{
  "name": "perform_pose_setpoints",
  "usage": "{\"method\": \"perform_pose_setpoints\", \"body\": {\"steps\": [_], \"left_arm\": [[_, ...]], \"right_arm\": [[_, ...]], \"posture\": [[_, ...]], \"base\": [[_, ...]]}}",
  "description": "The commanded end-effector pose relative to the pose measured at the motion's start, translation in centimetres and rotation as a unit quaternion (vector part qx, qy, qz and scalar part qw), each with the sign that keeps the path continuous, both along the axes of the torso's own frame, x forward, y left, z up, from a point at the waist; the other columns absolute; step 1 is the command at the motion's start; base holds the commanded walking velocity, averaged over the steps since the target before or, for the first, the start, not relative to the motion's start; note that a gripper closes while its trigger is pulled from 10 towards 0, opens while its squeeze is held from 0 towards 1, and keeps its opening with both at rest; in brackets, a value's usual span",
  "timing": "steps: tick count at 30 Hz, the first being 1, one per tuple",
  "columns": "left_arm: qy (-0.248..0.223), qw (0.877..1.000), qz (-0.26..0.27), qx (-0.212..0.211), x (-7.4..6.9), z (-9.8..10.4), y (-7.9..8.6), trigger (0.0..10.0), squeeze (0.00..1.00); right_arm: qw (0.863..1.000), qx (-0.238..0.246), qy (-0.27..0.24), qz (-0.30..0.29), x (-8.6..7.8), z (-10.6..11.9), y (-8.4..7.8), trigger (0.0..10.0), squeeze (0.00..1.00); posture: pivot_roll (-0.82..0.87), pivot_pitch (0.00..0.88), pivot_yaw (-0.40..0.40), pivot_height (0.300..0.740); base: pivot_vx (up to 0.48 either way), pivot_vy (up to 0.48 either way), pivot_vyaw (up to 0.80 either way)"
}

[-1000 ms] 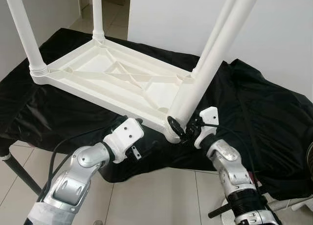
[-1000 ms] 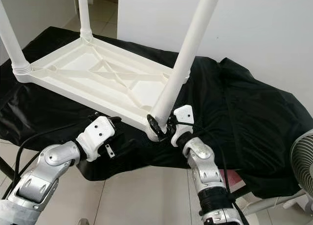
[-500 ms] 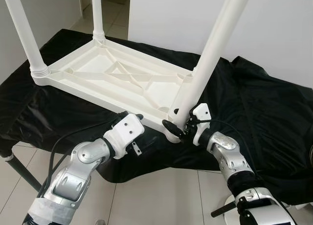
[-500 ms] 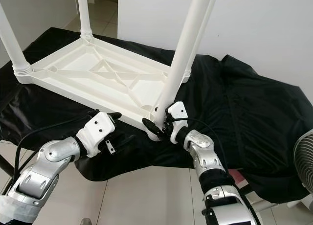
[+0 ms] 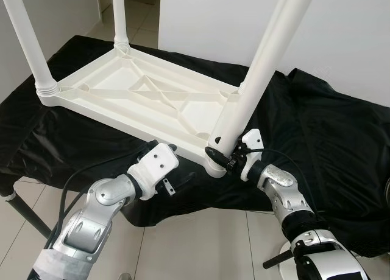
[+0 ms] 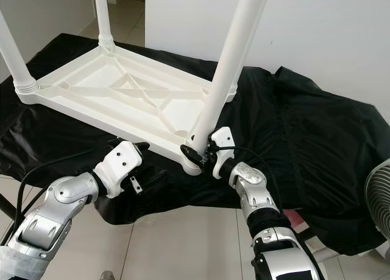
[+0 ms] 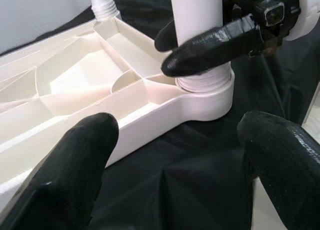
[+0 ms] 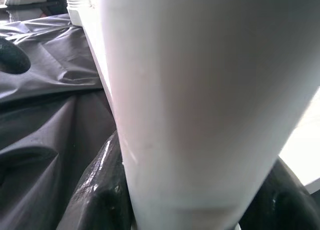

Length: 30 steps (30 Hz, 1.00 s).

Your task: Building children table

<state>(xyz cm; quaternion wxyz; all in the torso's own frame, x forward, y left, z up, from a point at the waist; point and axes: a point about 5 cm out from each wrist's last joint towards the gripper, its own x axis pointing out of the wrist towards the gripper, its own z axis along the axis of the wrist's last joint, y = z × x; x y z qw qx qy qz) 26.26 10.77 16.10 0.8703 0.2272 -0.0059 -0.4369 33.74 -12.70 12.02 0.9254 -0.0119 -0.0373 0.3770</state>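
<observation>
A white plastic children's table (image 5: 140, 97) lies upside down on a black cloth, its legs pointing up. My right gripper (image 5: 222, 157) is shut on the near right leg (image 5: 256, 73) just above its threaded socket at the table's front corner. In the right wrist view that leg (image 8: 200, 100) stands between the two black fingers (image 8: 100, 190). My left gripper (image 7: 175, 160) is open, low in front of the table's near rim and left of that corner, holding nothing. The left wrist view looks at the socket (image 7: 205, 90) and at my right gripper's fingers (image 7: 215, 42) around the leg.
Two more legs (image 5: 27, 42) (image 5: 120, 18) stand at the table's far left corners. The black cloth (image 5: 329, 128) hangs over the support's front edge. Tiled floor lies below, a dark support leg (image 5: 24, 213) at the left, and a fan (image 6: 381, 195) at the lower right.
My right gripper has shifted slightly inward at the leg's base, and its forearm has swung round. The left gripper has stayed almost where it was.
</observation>
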Motion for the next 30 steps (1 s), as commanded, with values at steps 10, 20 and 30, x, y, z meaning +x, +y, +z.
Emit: {"method": "perform_pose_setpoints", "body": {"steps": [10, 20, 30], "left_arm": [[0.016, 1.0, -0.006, -0.009, -0.1, -0.2, -0.4, 10.0, 0.0], [0.071, 0.996, -0.034, -0.032, 0.1, -0.2, -0.7, 10.0, 0.0], [0.08, 0.994, -0.036, -0.065, 0.4, 0.0, -1.2, 10.0, 0.0]], "right_arm": [[0.991, -0.018, -0.008, -0.134, 0.0, -0.4, -0.8, 10.0, 0.0], [0.97, 0.018, 0.009, -0.241, -1.1, -1.2, 0.0, 10.0, 0.0], [0.96, 0.044, 0.023, -0.277, -3.0, -1.3, 2.1, 10.0, 0.0]], "posture": [[0.17, 0.058, -0.127, 0.74], [0.14, 0.046, -0.126, 0.74], [0.11, 0.028, -0.128, 0.74]], "base": [[0.0, 0.0, 0.0], [0.0, 0.0, 0.0], [0.0, 0.0, 0.0]]}}
